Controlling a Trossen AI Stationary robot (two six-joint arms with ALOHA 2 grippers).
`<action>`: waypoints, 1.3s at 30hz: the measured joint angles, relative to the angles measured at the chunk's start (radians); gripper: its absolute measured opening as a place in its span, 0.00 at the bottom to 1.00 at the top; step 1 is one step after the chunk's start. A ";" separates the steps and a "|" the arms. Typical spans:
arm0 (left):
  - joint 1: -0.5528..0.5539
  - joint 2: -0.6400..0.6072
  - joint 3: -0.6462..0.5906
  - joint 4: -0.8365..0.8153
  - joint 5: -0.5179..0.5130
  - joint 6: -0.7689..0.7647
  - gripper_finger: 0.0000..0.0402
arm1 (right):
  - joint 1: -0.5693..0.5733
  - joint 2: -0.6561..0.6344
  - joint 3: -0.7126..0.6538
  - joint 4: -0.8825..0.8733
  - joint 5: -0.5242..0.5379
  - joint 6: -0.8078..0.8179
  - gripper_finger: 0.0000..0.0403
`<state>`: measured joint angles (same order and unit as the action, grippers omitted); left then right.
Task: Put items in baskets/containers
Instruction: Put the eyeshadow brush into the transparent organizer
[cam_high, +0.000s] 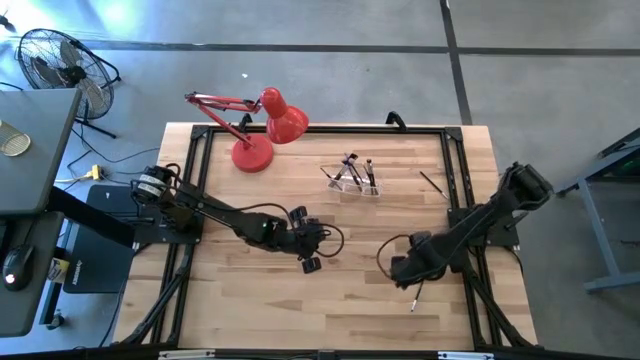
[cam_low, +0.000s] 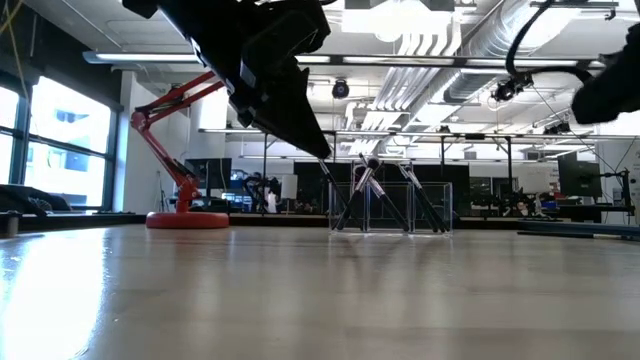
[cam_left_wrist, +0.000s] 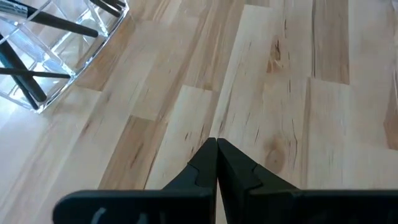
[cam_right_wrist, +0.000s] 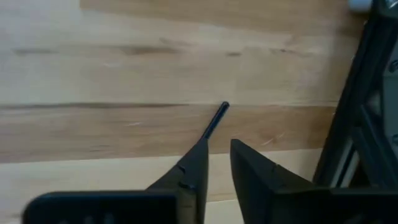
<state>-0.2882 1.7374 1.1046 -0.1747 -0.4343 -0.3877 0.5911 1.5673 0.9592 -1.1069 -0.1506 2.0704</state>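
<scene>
- clear plastic holder (cam_high: 352, 183): far-centre of table, several dark brushes (cam_high: 368, 172) leaning in it
- one thin dark brush (cam_high: 433, 184) flat, right of holder
- another brush (cam_right_wrist: 215, 120) flat, near-right

Looks like a big open lab or workshop floor. Polished concrete floor (cam_high: 540, 90) around a butcher-block table (cam_high: 330, 310) with black rails, exposed silver ductwork (cam_low: 440, 40) and pipes overhead, big windows (cam_low: 55, 150) far left, monitors (cam_low: 578, 178) far right, a floor fan (cam_high: 60, 60) beside a desk.
</scene>
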 joint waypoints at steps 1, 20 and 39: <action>0.000 0.000 0.000 0.001 0.000 0.006 0.00 | 0.003 0.017 0.000 0.016 -0.008 0.001 0.18; 0.000 0.000 0.000 -0.040 0.066 0.034 0.00 | 0.058 0.128 0.000 0.193 -0.112 0.049 0.28; 0.000 0.000 0.000 -0.054 0.061 0.077 0.00 | 0.078 0.113 -0.180 0.518 -0.039 -0.086 0.10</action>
<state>-0.2886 1.7378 1.1046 -0.2287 -0.3736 -0.3107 0.6690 1.6802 0.7793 -0.5886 -0.1900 1.9844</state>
